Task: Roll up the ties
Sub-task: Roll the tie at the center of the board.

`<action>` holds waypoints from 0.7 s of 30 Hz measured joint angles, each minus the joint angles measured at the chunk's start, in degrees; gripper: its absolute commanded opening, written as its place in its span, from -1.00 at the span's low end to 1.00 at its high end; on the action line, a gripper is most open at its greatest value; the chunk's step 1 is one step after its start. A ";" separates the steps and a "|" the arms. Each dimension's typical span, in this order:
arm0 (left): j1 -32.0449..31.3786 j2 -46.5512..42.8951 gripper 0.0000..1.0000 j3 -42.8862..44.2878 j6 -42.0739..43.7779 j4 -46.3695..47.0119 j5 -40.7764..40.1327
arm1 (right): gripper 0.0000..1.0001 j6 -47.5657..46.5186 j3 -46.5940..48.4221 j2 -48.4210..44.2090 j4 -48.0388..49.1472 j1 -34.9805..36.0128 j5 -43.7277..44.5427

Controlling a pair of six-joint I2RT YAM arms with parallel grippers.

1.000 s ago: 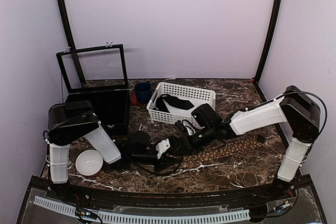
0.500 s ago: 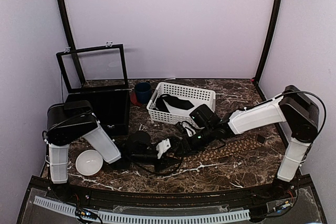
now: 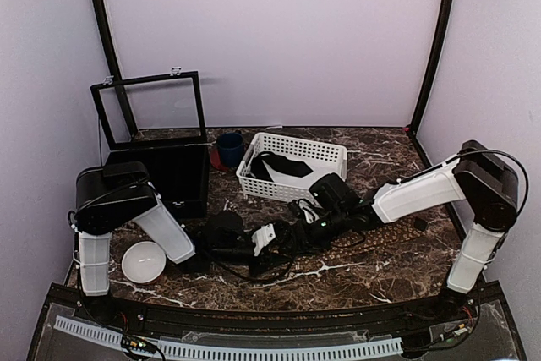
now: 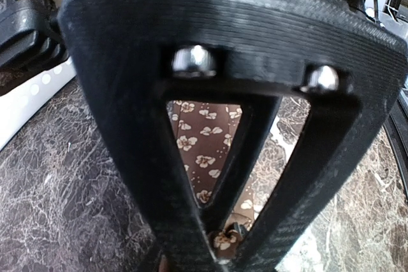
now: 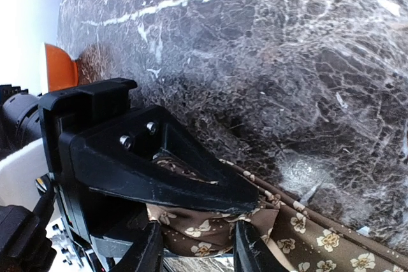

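A brown tie [image 3: 380, 234] with a tan flower pattern lies stretched across the marble table, running right from where the two grippers meet. My left gripper [image 3: 284, 239] is part open around the tie's end, and the cloth [image 4: 201, 138] shows pinched at its fingertips [image 4: 233, 241]. My right gripper [image 3: 303, 232] faces it from the right. In the right wrist view its fingers [image 5: 199, 253] stand apart, with a bunched fold of the tie [image 5: 210, 230] lying between them. The left gripper's black finger [image 5: 159, 170] lies just above that fold.
A white basket [image 3: 292, 166] holding a dark item stands behind the grippers, with a blue cup [image 3: 229, 148] to its left. A black box with its lid raised [image 3: 165, 171] is at back left. A white bowl [image 3: 142, 261] sits by the left arm's base.
The right arm's wrist has shifted slightly to the right and toward the near edge. The left arm and the tie stay where they were.
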 measured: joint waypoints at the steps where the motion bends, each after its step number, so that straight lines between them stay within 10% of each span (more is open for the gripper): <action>1: -0.02 0.00 -0.40 0.00 0.02 0.00 0.00 | -0.22 0.55 -0.33 0.00 0.52 0.02 0.09; 7: -0.02 0.00 -0.40 0.02 0.02 -0.04 0.02 | -0.35 2.78 -0.61 0.00 1.68 0.90 1.84; 11: 0.00 0.00 -0.38 0.15 0.13 -0.31 0.02 | -0.97 3.17 0.44 1.03 1.51 1.38 2.49; 21: 0.13 0.00 -0.01 -0.59 0.17 0.07 0.22 | -1.00 2.82 -1.42 0.96 4.68 1.09 1.16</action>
